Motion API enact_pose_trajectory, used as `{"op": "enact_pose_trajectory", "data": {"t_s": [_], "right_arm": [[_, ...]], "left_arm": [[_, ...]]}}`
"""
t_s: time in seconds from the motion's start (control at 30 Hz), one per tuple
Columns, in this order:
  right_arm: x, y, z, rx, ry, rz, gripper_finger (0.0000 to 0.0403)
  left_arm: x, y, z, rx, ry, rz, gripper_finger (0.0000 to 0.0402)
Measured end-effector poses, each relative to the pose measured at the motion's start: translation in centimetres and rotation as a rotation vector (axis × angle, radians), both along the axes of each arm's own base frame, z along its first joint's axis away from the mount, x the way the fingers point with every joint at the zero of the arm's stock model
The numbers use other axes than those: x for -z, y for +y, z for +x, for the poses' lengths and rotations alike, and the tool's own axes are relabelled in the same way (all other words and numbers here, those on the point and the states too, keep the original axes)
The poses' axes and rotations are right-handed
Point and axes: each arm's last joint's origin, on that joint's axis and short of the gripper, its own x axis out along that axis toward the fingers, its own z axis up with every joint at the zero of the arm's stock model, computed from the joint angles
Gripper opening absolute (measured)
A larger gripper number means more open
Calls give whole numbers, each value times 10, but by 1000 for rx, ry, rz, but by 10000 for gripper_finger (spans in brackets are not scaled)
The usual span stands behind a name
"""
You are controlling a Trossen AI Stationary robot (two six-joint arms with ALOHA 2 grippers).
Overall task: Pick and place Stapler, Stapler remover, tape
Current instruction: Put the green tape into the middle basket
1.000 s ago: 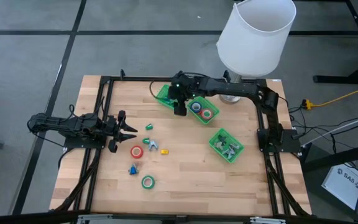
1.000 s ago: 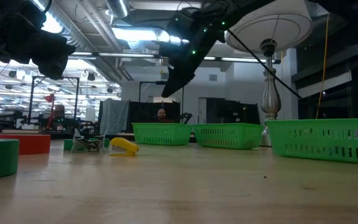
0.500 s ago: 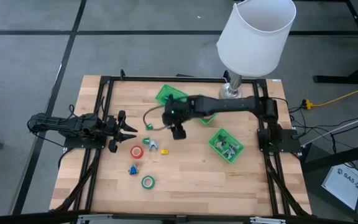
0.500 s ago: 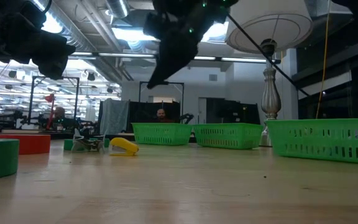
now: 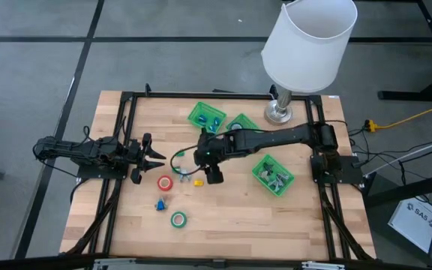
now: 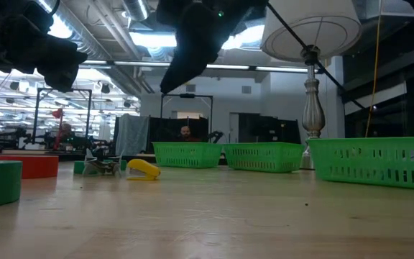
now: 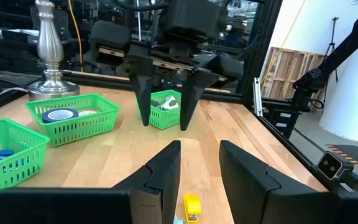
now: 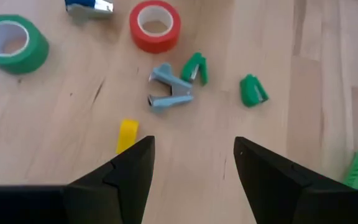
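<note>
Right gripper (image 8: 191,165) hovering wide, holding nothing | small yellow plastic stapler (image 8: 127,135) mid-table | light, stiff, skittish: you're pinching its long sides.

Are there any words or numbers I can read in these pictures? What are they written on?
"SAS": that is how the dark letters seem to read on the white box on the floor right of the table, seen from above; the smaller print under them is too small to read.
Nothing readable shows on the tape rolls, the green baskets or the lamp.
</note>
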Motion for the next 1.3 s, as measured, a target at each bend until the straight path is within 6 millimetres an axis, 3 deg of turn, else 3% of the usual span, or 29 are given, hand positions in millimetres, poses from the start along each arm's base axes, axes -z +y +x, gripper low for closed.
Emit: {"op": "enact_pose_trajectory", "data": {"t_s": [0.23, 0.43, 0.77, 1.1, 1.3], "right_arm": [[0, 12, 2, 43, -24, 25, 223], [-1, 9, 4, 196, -57, 29, 223], [6, 16, 17, 366, -151, 196, 223], [19, 43, 22, 383, -97, 456, 223], [24, 66, 18, 315, -40, 512, 223]], "left_arm": [[0, 0, 0, 0, 0, 0, 107], [0, 0, 0, 0, -1, 0, 107], [0, 0, 0, 0, 0, 0, 107], [0, 0, 0, 0, 1, 0, 107], [0, 0, 0, 0, 0, 0, 107]]}}
